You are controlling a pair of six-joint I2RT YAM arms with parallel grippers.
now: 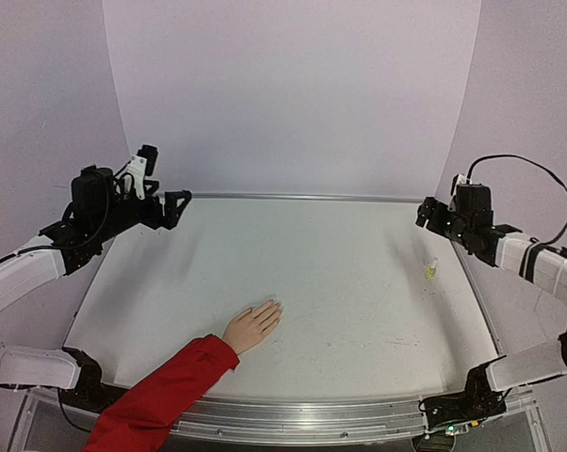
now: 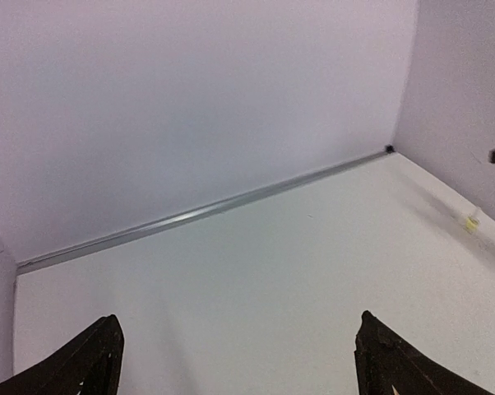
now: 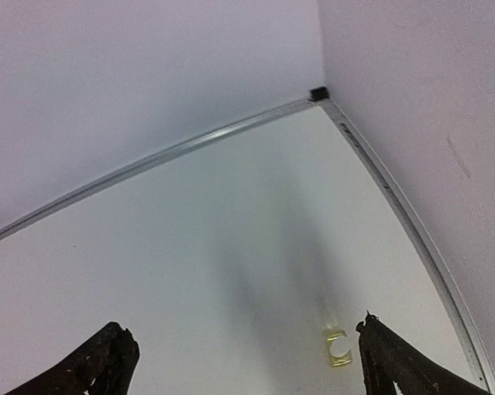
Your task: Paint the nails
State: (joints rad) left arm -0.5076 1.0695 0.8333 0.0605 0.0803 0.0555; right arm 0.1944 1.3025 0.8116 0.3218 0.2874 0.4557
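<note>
A small peach hand [image 1: 253, 327] with a bright red sleeve [image 1: 166, 395] lies flat on the table at the near left, fingers together and pointing to the far right. Its nails [image 1: 275, 307] are too small to make out. A small yellow-green bottle [image 1: 430, 270] stands near the right edge; it also shows in the right wrist view [image 3: 338, 347] and the left wrist view [image 2: 472, 221]. My left gripper [image 1: 178, 202] hangs open and empty above the far left corner, well behind the hand. My right gripper [image 1: 423, 213] hangs open and empty just behind the bottle.
The white table [image 1: 340, 273] has a metal rail [image 1: 302, 197] along the back and pale walls on three sides. The right rail [image 3: 412, 230] runs close beside the bottle.
</note>
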